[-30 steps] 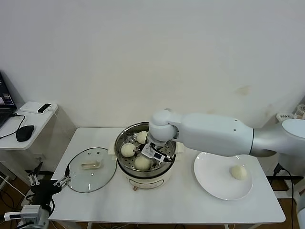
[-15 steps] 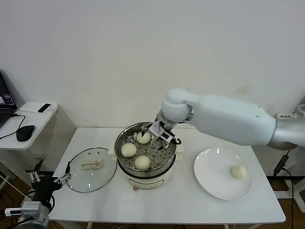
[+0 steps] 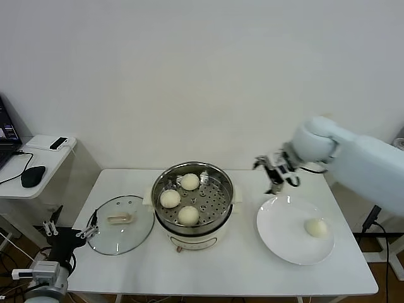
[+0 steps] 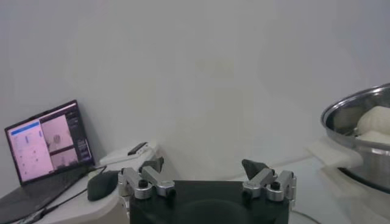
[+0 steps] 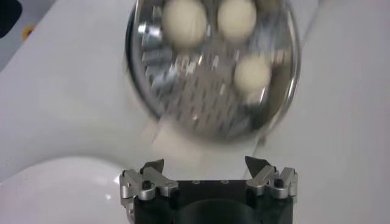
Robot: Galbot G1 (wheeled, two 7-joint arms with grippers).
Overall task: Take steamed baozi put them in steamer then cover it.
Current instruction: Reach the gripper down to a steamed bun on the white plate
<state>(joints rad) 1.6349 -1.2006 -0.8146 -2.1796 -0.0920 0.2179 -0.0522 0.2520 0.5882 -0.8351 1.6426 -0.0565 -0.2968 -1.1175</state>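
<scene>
White wall behind, white counter (image 3: 221,265) in front of the robot, with a side desk carrying a laptop (image 4: 46,146) and mouse (image 3: 33,175) off its left end. Steamer (image 3: 192,201) sits mid-counter, a bit left of centre, uncovered; three steamed baozi (image 3: 170,198) are on its perforated floor, toward the left of the basket, leaving free space on the right side. Fourth bun (image 3: 315,227) lies on the white plate (image 3: 278,233) at the counter's right end, toward the plate's right part. Cover (image 3: 120,224) lies flat on the counter just left of the steamer, handle up, near the left edge. Right hand (image 3: 276,172) hangs in the air between steamer and plate, above the plate's far rim, jaws spread wide and holding nothing; right wrist view looks down on the steamer with plate edge below. Left hand (image 3: 69,232) is parked off the counter's near-left corner, beside the cover, jaws wide and empty. Progress judgement: three of four buns loaded, so most of the loading is done. Left to do: pick the last bun off the plate, set it in the free spot, then lift the cover onto the steamer.
</scene>
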